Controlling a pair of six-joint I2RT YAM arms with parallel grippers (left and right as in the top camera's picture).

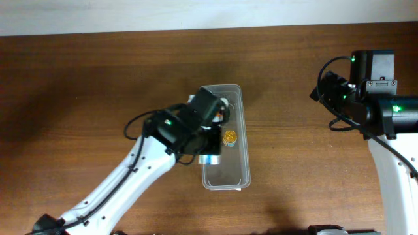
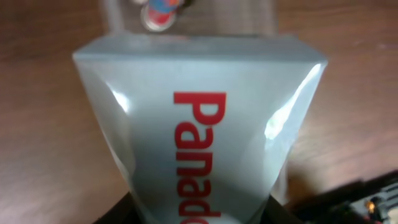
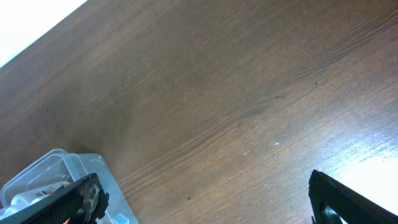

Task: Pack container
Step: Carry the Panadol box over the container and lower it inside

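The container (image 1: 243, 140), a long clear plastic tub, lies at the table's middle. A small bottle with a yellow cap (image 1: 230, 137) sits inside it. My left gripper (image 1: 208, 147) is over the tub's left rim, shut on a white medicine box with red print (image 2: 199, 137); the box fills the left wrist view, with a bottle top (image 2: 158, 14) past its far end. My right gripper (image 3: 202, 202) is open and empty, off to the right over bare wood. The tub's corner shows in the right wrist view (image 3: 59, 165).
The wooden table (image 1: 78, 98) ends at a white wall strip along the back edge. The right arm's body (image 1: 372, 91) stands at the right side of the table.
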